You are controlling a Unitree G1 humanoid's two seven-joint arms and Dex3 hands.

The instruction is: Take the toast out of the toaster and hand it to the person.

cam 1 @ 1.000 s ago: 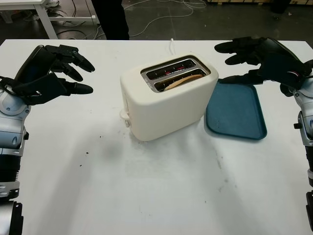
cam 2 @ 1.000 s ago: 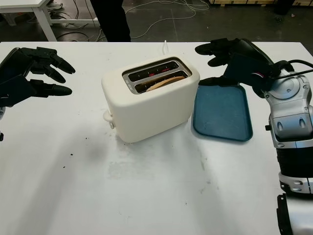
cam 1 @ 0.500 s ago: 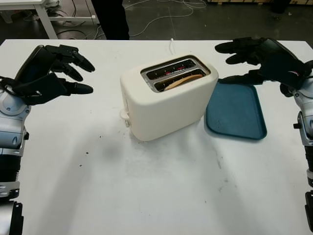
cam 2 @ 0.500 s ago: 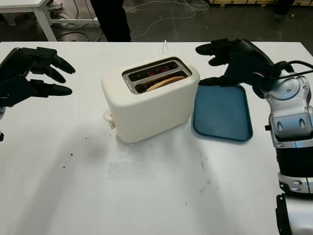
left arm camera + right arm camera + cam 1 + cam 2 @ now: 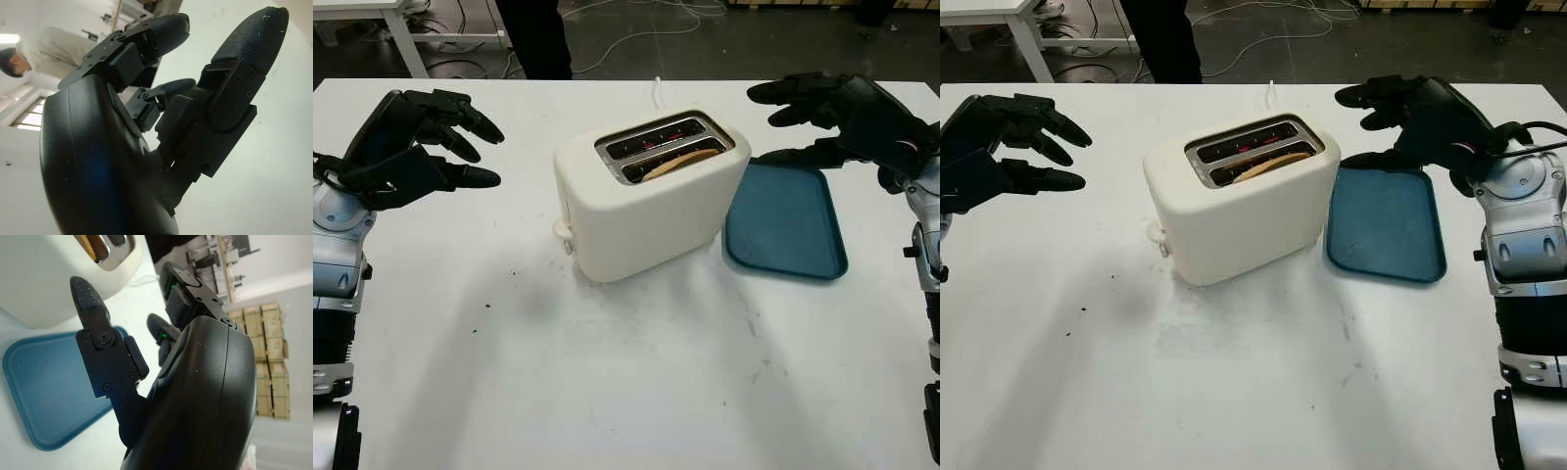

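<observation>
A brown toast slice (image 5: pixel 680 160) sits in the centre-frame cream plastic toaster (image 5: pixel 646 196), flanked by the empty-fingered left hand (image 5: pixel 411 137) and right hand (image 5: pixel 847 117).

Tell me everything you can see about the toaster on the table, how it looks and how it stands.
The toaster is cream-white with rounded corners, its shell looks like matte plastic. It stands upright near the middle of the white table, turned at an angle. Its top has a shiny metal plate with two slots; a toast lies sunk in the nearer slot. A small knob sticks out low on its left end. The blue tray lies close beside it on the right. Neither robot hand touches it.
</observation>
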